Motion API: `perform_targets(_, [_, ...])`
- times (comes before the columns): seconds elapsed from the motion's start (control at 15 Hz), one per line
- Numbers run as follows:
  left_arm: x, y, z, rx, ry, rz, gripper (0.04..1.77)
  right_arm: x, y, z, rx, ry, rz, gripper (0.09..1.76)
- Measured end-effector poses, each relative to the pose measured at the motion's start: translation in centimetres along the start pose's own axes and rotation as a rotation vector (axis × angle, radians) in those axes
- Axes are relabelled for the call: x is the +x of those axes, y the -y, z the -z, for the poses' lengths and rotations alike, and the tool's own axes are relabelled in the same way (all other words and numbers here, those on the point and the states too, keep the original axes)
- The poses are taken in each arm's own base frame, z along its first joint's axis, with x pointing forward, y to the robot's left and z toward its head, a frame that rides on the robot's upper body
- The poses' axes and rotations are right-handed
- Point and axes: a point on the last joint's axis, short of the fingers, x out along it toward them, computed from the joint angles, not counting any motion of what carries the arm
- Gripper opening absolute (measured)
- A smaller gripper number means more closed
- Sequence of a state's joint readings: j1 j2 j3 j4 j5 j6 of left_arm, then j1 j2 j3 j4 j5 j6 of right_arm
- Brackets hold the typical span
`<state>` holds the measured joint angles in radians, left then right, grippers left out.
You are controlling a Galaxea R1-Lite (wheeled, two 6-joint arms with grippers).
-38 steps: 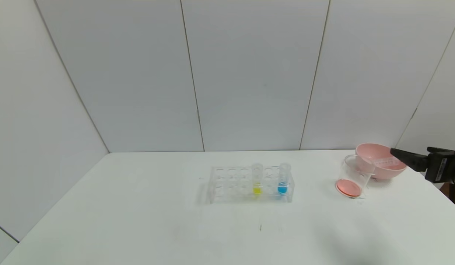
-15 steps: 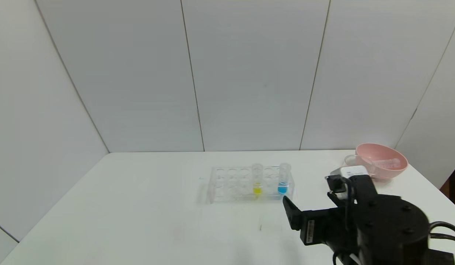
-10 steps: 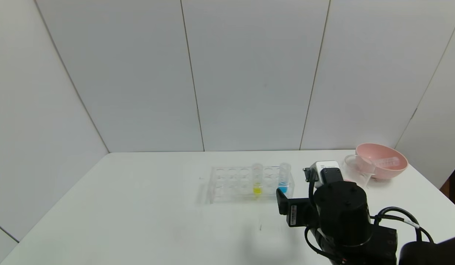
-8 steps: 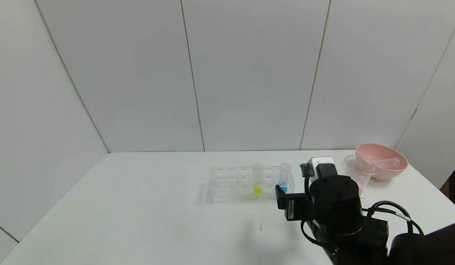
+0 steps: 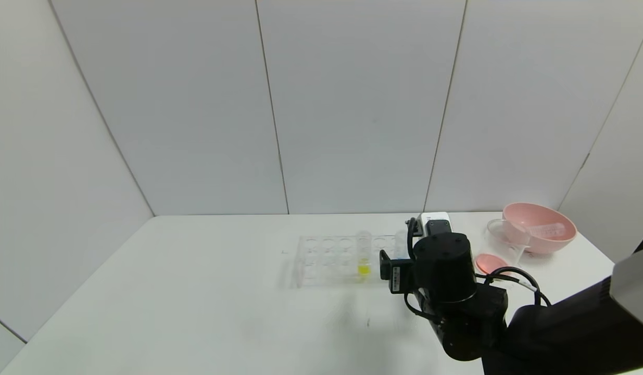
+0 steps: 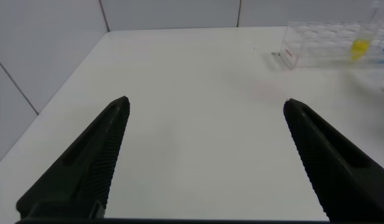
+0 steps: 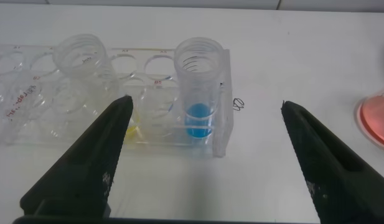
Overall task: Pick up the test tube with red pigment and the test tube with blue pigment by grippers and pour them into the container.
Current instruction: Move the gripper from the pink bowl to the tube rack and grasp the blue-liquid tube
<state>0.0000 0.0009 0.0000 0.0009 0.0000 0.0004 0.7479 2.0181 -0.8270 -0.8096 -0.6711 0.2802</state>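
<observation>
Bench [image 5: 196, 312]: white, carrying everything; the clear tube rack [image 5: 331, 260] serves as landmark.
Right arm: the largest thing near the rack, reaching in from the robot's side of it, at the rack's right end.
Step in hand: judged as the approach to the second tube. The container [image 5: 501, 250] already holds red-orange liquid, so the red pour looks done and blue remains.
Right pincer [image 7: 204, 155]: wide open, gripping nothing, level with the rack's right end, its two fingers well apart to either side of the tube there.
Left pincer [image 6: 204, 155]: open and empty, idle over bare bench well to the left of the rack.
Pink bowl [image 5: 539, 228]: well to the right of the rack, just behind the container.
Container: well apart from the rack, on its right.
Test tube with blue pigment [image 7: 198, 93]: upright in the rack's rightmost slot, blue liquid at its bottom; a yellow tube [image 7: 86, 65] stands two slots to its left.
Next move, as a judgement: advance until the fingers flank the tube below its rim, close, lift straight up clear of the rack.
Hidden: in the head view the arm covers the blue tube's lower part and right edge.
Test tube with red pigment: not made out with certainty; something pale lies in the bowl, too faint to name.
</observation>
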Motion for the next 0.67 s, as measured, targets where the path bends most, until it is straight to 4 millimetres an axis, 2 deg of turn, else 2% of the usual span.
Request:
perform_targets(0.33, [0.0,0.0,0.0,0.0,0.0,0.0,1.76,2.2,-0.5,0.1,-0.007,0.008,0.022,1.71])
perform_targets(0.67, [0.0,0.0,0.0,0.0,0.0,0.0,1.76,2.9,-0.8,-0.3,-0.021,0.023,0.025,1.71])
